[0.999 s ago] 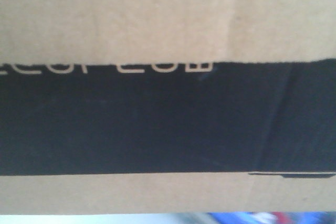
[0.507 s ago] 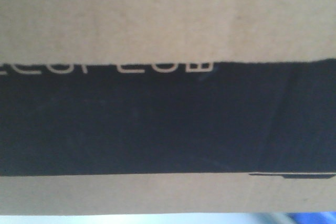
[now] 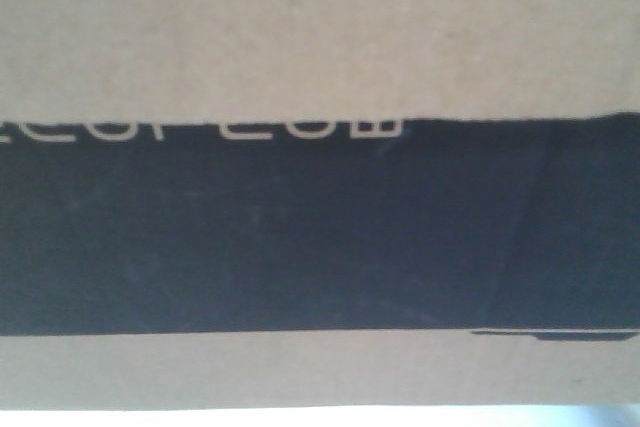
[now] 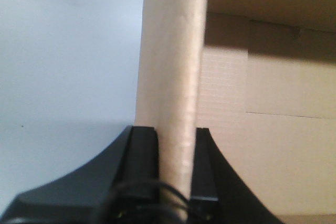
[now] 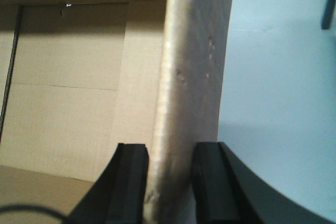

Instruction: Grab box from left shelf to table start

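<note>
The box (image 3: 320, 37) fills the front view edge to edge, its broad brown face square to the camera and its long axis running side to side. Across that face lies a black panel (image 3: 300, 237), also running side to side. Along the panel's upper edge is a row of pale lettering (image 3: 215, 131), cut through by the ragged brown border and blurred. Rounded shapes and a W-like last letter can be made out, but not the whole word. A thin pale line (image 3: 555, 330) runs along the panel's lower right edge.

The wrist views look into the box's open, bare corrugated inside. The left end effector (image 4: 176, 167) is closed narrowly on one side wall of the box, one black finger inside and one outside, both against the cardboard. The right end effector (image 5: 169, 182) grips the opposite side wall the same way.

Outside both gripped walls lies the smooth pale counter (image 4: 63, 66), with open room beside the box on either side. A pale strip also shows below the box's lower edge in the front view. Whether the box rests on the counter cannot be told. A dark blue object (image 5: 328, 1) stands well apart from the box's right wall.
</note>
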Robot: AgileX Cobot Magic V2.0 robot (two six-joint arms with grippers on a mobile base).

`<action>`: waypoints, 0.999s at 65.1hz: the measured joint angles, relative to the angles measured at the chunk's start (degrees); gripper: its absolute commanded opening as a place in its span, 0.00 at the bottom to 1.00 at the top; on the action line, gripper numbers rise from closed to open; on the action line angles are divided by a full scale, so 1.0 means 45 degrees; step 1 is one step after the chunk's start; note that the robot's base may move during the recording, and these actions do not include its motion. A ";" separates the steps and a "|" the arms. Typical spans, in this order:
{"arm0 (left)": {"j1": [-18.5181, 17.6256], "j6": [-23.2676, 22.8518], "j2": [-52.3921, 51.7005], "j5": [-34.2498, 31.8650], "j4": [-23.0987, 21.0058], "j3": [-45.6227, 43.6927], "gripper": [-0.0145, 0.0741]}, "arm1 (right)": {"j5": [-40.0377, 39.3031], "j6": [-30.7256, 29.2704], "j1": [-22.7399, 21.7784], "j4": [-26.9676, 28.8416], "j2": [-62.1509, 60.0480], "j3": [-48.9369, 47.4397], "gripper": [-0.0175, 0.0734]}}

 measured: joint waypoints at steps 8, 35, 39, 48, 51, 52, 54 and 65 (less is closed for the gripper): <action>0.0000 0.0000 0.0000 0.0000 0.0023 0.0000 0.05 | 0.0000 0.0000 0.0000 0.0000 0.0000 0.0000 0.25; 0.0000 0.0000 0.0000 0.0000 -0.0003 0.0000 0.05 | 0.0000 0.0000 0.0000 0.0000 0.0000 0.0000 0.25; 0.0000 0.0000 0.0000 0.0000 -0.0003 0.0000 0.05 | 0.0000 0.0000 0.0000 0.0000 0.0000 0.0000 0.25; 0.0000 0.0000 0.0000 0.0000 -0.0003 0.0000 0.05 | 0.0000 0.0000 0.0000 0.0000 0.0000 0.0000 0.25; 0.0000 0.0000 0.0000 0.0000 -0.0003 0.0000 0.05 | 0.0000 0.0000 0.0000 0.0000 0.0000 0.0000 0.25; 0.0000 0.0000 0.0000 0.0000 -0.0003 0.0000 0.05 | 0.0000 0.0000 0.0000 0.0000 0.0000 0.0000 0.25; 0.0000 0.0000 0.0000 0.0000 -0.0003 0.0000 0.05 | 0.0000 0.0000 0.0000 0.0000 0.0000 0.0000 0.25; 0.0000 0.0000 0.0000 0.0000 -0.0003 0.0000 0.05 | 0.0000 0.0000 0.0000 0.0000 0.0000 0.0000 0.25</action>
